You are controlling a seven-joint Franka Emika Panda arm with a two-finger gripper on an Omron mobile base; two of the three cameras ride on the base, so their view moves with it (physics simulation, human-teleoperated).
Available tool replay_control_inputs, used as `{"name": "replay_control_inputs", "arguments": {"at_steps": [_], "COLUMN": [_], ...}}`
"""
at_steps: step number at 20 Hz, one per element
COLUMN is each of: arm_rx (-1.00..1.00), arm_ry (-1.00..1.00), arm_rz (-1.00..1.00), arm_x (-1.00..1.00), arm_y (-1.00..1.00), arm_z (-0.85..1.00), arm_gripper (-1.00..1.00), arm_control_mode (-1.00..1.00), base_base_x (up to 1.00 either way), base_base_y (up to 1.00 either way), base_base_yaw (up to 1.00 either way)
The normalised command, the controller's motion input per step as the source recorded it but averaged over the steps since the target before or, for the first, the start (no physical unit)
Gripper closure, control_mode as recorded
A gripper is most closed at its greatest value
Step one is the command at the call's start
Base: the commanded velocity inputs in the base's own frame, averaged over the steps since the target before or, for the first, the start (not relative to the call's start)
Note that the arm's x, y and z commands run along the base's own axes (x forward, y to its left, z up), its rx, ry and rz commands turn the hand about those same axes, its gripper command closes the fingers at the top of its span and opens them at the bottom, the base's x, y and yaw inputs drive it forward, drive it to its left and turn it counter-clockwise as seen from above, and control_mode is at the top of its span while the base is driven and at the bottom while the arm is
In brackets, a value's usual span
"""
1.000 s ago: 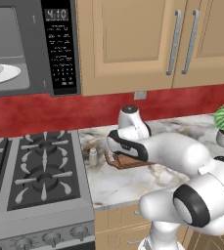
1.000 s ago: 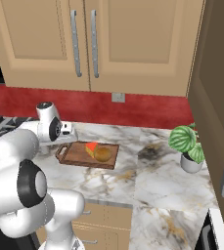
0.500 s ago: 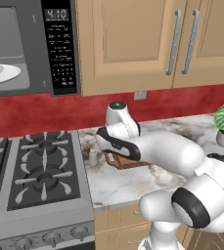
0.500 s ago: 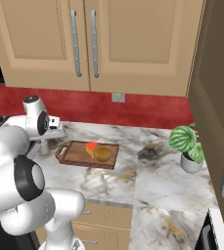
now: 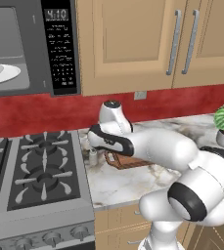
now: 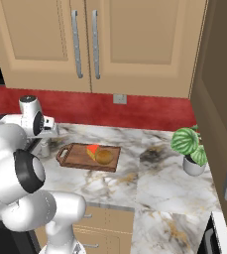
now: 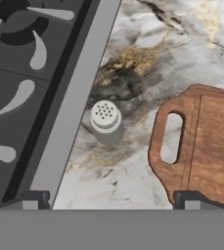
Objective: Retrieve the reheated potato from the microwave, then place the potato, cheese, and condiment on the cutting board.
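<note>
Potato (image 6: 104, 157) sat on the board (image 6: 80, 158), cheese (image 6: 91, 149) touching it on the side toward the handle. Shaker (image 7: 106, 120) stood upright on the marble counter (image 7: 182, 53), between the stove edge (image 7: 77, 102) and the board's looped handle (image 7: 169, 138), touching neither. Gripper (image 7: 111, 199) hung above the shaker, jaws spread wide, nothing held. Microwave (image 5: 33, 46) was up left, door shut, white plate (image 5: 1, 73) inside. Potted plant (image 6: 188, 149) stood at the far right of the counter.
</note>
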Motion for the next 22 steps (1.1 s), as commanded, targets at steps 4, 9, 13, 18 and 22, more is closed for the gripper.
{"name": "replay_control_inputs", "arguments": {"at_steps": [4, 9, 13, 18, 22], "arm_rx": [0.01, 0.00, 0.00, 0.00, 0.00], "arm_ry": [-0.06, -0.03, 0.00, 0.00, 0.00], "arm_rz": [0.02, 0.00, 0.00, 0.00, 0.00], "arm_x": [0.03, 0.20, 0.22, 0.25, 0.07], "arm_y": [0.31, 0.20, 0.07, 0.00, 0.00], "arm_z": [0.00, -0.04, -0.11, -0.18, -0.11], "arm_gripper": [-1.00, -1.00, -1.00, -1.00, -1.00], "arm_control_mode": [-1.00, -1.00, -1.00, -1.00, -1.00], "base_base_x": [0.00, 0.00, 0.00, 0.00, 0.00], "base_base_y": [0.00, 0.00, 0.00, 0.00, 0.00], "base_base_yaw": [0.00, 0.00, 0.00, 0.00, 0.00]}}
